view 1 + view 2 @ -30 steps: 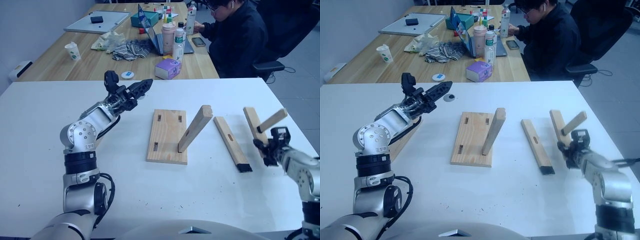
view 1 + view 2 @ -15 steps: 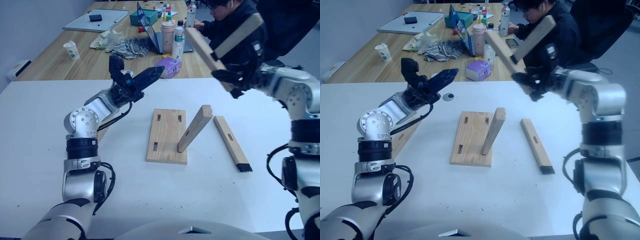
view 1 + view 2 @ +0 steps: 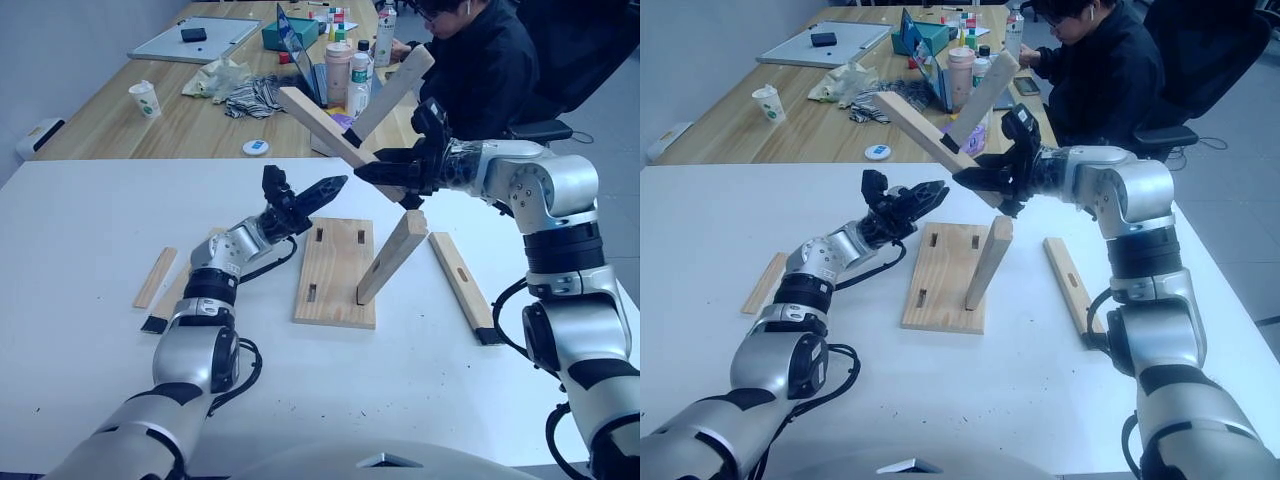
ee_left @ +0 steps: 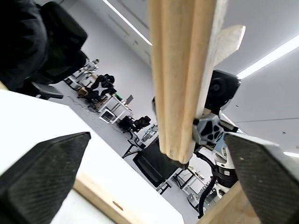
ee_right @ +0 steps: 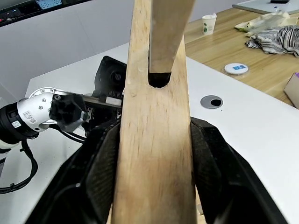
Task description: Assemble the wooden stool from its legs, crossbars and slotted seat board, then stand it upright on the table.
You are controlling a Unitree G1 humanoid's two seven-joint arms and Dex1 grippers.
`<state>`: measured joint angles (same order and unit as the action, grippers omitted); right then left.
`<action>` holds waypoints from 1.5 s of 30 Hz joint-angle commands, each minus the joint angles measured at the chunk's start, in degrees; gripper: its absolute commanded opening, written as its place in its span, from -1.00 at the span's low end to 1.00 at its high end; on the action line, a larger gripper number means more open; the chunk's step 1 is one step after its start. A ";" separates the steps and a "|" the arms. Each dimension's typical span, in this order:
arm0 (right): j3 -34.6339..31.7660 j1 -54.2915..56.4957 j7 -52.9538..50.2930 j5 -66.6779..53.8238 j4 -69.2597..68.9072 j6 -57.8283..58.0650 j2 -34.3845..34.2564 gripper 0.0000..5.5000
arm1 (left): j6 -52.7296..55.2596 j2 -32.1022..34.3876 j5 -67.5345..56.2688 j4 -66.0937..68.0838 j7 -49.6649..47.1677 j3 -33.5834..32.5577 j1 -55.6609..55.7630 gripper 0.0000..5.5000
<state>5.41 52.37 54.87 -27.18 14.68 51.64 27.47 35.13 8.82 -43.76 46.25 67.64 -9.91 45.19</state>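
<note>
Wooden and stiff, the parts look light but awkwardly long. The right tool [image 3: 388,172] is clamped on a leg [image 3: 318,122] with a crossbar [image 3: 398,82] plugged into its hole, raised above the seat board [image 3: 335,268]. The board lies flat on the desk [image 3: 80,230], another leg [image 3: 392,257] leaning in one slot. The left tool [image 3: 300,190] hovers wide open beside the board's far corner. A grip near the joint seems safest, as the crossbar could work loose.
</note>
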 commanded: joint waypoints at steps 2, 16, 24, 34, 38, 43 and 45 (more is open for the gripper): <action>1.36 0.79 1.03 -0.33 -0.89 1.09 -1.18 -0.24 | -1.91 -1.30 0.21 2.95 2.45 -2.66 5.43 0.96; -2.10 0.89 -0.75 -3.88 -1.30 6.25 -3.15 -0.24 | 3.40 -2.53 -2.35 1.84 7.58 -7.65 6.30 0.40; -4.54 2.02 -1.97 -7.09 0.08 10.24 -3.82 -0.25 | 7.28 -2.77 -4.81 -2.23 8.10 -9.45 5.32 -0.03; -4.99 1.76 -3.01 -8.38 -0.85 11.40 -3.87 -0.25 | 8.51 -3.16 -5.05 -2.93 7.27 -10.50 5.36 -0.21; -5.08 1.18 -3.32 -8.88 -1.67 11.56 -3.78 -0.25 | 7.95 -3.20 -4.88 -2.09 6.03 -11.25 5.72 -0.21; -5.48 0.28 -4.89 -8.47 -1.49 11.11 -3.45 0.01 | 4.09 -2.24 -3.66 1.26 2.23 -13.21 6.71 -0.24; -5.90 -0.06 -5.51 -8.02 -1.11 10.42 -3.05 0.15 | 3.43 -1.12 -3.30 2.54 1.66 -13.85 6.60 -0.25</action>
<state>0.10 52.99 50.28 -36.29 13.17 62.73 23.31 39.33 6.24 -47.38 47.74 69.84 -22.94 50.22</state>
